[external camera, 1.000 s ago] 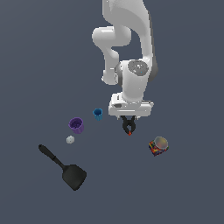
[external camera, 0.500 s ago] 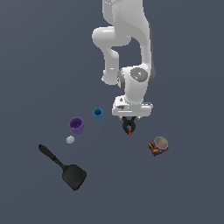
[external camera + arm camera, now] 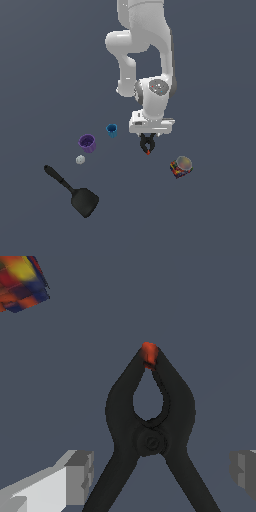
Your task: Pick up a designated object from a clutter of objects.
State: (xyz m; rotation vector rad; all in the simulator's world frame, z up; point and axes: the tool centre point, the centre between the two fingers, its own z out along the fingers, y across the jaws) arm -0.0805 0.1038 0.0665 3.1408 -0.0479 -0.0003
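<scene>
Gripper (image 3: 162, 473): hanging open, fingers (image 3: 75, 476) straddling the clamp's handles, not touching.
Clamp (image 3: 150, 426): lying directly under gripper, long axis crossing the finger line, red tip pointing away.

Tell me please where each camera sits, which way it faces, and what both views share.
Exterior view: off the arm, looking down at the grey floor; shows the white arm, its tool, the purple cup and the black flat spatula.
Wrist view: on the wrist, facing down between the two grey fingers, which stand apart.
Shared: the small black spring clamp with red-orange tip and the multicoloured can.
</scene>
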